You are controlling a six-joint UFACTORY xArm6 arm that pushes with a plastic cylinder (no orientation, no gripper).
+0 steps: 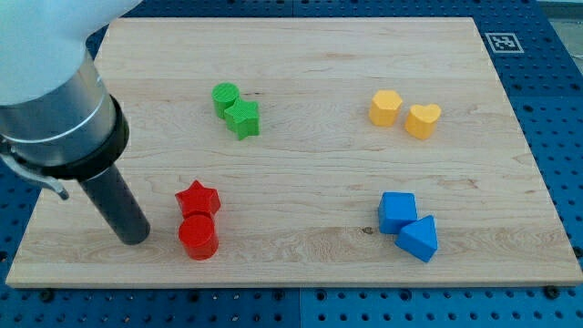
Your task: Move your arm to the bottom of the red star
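Camera view: wooden board [301, 55] on a blue pegboard table [556, 109], fiducial tag [504, 42] just off the board's top right corner.

No pincer on this arm, so no open/closed state to report; it ends in a dark rod [114, 200] under a grey and white housing. My tip [135, 239] sits on the board near the view's bottom left.

Red star [198, 198] is in the lower left part of the board, to the view's right of my tip and slightly above it, apart from the rod with a small gap of bare wood between. Red cylinder [197, 237] is directly below the star, touching or nearly touching it, and level with my tip, just to its right. So the tip is beside the cylinder at the star's lower left, not straight under the star.

Other blocks, all well apart from the tip:
- green cylinder [225, 97] and green star [243, 118], touching, upper middle left
- yellow hexagon [385, 107] and yellow heart [423, 119], side by side, upper right
- blue cube [397, 211] and blue triangular block [418, 238], touching, lower right
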